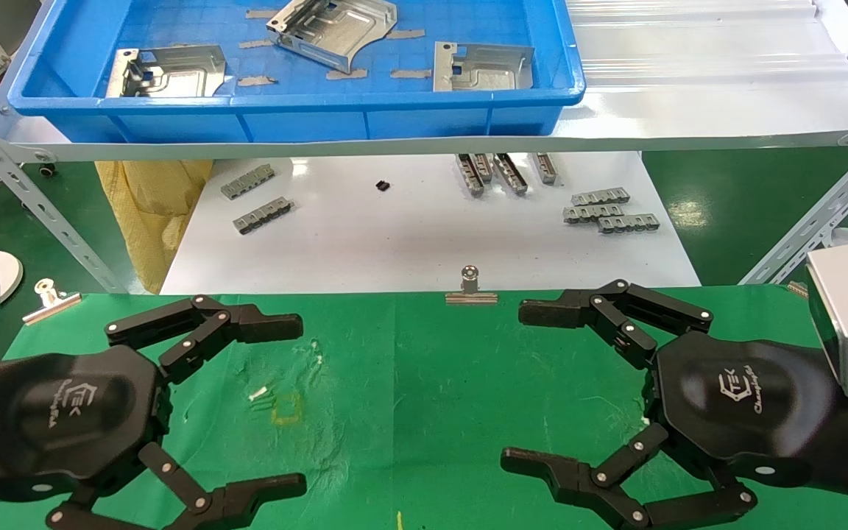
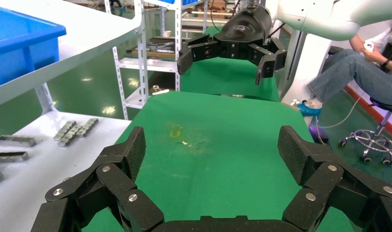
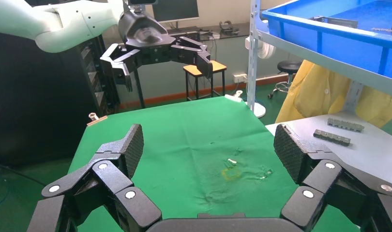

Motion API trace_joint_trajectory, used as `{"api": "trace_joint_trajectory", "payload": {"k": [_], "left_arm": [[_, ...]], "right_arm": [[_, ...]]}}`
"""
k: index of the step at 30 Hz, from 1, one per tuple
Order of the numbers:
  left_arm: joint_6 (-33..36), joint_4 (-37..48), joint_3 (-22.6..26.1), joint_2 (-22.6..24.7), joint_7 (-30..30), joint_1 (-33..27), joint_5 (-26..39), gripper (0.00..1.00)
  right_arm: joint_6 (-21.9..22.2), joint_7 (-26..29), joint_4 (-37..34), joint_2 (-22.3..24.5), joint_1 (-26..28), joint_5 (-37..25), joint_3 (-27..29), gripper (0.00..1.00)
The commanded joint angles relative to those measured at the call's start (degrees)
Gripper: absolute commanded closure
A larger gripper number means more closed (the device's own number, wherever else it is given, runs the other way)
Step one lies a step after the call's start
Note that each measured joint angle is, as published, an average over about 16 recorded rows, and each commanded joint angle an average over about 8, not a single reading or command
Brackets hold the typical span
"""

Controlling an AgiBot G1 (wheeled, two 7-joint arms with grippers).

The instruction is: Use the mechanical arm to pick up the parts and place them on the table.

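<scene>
Three shiny silver sheet-metal parts lie in the blue tray on the upper shelf: one at the left, one at the back middle, one at the right. My left gripper is open and empty, high over the left of the green table. My right gripper is open and empty over the table's right. They face each other across the middle. The left wrist view shows the right gripper far off; the right wrist view shows the left gripper.
A white board behind the table carries several small grey notched bars. Silver clips hold the cloth's far edge. A yellow mark sits on the cloth. Slotted shelf legs stand at both sides. A yellow bag hangs at the left.
</scene>
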Motion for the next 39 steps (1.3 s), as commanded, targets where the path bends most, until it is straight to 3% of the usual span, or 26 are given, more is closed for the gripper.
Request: {"api": "trace_joint_trajectory", "payload": {"k": [1,39], "left_arm": [[0.0,0.0,0.0,0.0,0.0,0.0,0.0,0.00],[0.0,0.0,0.0,0.0,0.0,0.0,0.0,0.00]], "right_arm": [[0.0,0.0,0.0,0.0,0.0,0.0,0.0,0.00],[0.0,0.0,0.0,0.0,0.0,0.0,0.0,0.00]]}}
